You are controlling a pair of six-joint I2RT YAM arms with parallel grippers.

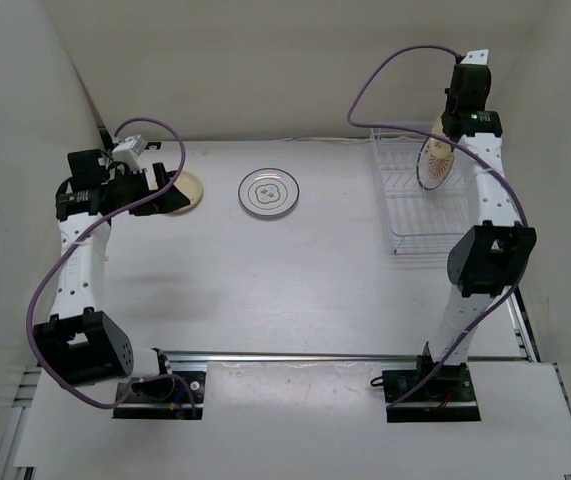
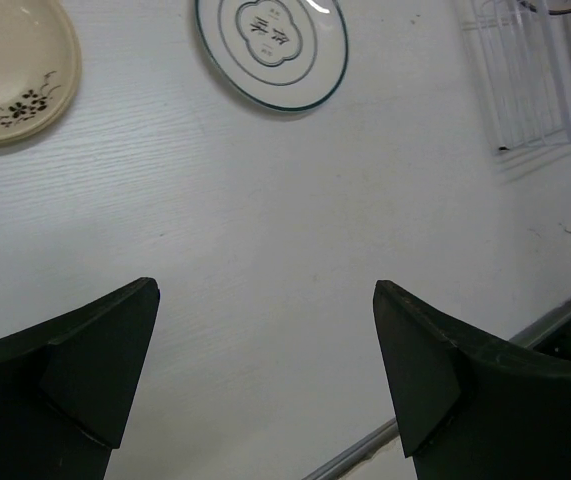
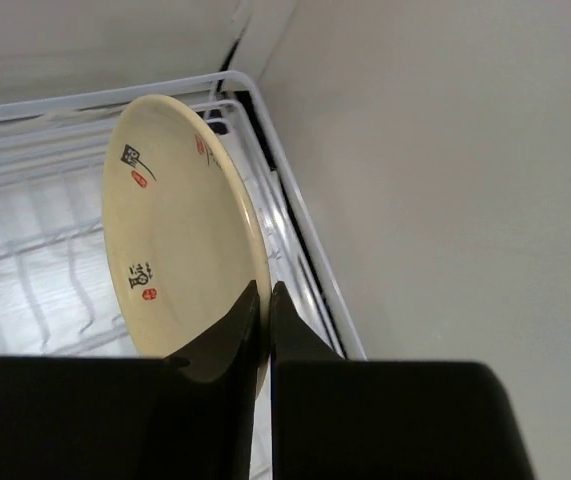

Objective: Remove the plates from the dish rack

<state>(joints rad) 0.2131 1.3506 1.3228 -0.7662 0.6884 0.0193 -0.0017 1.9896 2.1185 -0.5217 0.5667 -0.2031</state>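
Note:
My right gripper (image 1: pixel 453 128) is shut on the rim of a cream plate (image 1: pixel 435 161) with small black and red characters. It holds the plate upright over the far part of the white wire dish rack (image 1: pixel 420 215). In the right wrist view the fingers (image 3: pixel 265 292) pinch the plate's edge (image 3: pixel 180 230), with the rack's rim (image 3: pixel 300 225) behind. A cream plate with a dark flower motif (image 1: pixel 183 192) and a white dark-rimmed plate (image 1: pixel 269 192) lie flat on the table. My left gripper (image 1: pixel 157 182) is open and empty beside the cream plate.
The left wrist view shows my left gripper (image 2: pixel 265 370) above bare table, with the cream plate (image 2: pixel 5 70), the white plate (image 2: pixel 270 50) and the rack's corner (image 2: pixel 525 85) beyond. Enclosure walls stand close to the rack's right and far sides.

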